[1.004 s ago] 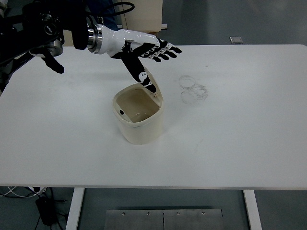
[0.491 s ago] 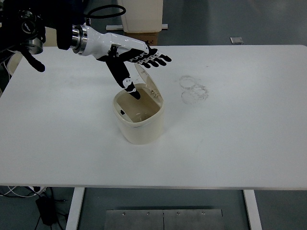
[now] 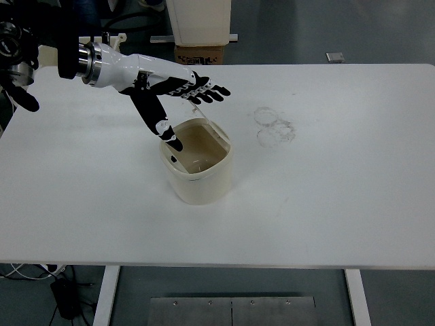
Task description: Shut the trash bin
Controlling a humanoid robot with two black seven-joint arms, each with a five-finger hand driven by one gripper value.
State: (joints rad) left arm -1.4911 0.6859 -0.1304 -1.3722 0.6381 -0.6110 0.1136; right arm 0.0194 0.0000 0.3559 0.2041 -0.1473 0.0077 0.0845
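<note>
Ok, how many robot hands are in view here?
1. The left hand reaches in from the upper left, fingers spread over the open trash bin. The right hand is out of view.

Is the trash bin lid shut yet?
No, open: the trash bin shows its bare interior, and the lid stands raised at its far rim.

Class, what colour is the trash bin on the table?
Cream, or pale beige; the trash bin shows best in the head view, its only view.
</note>
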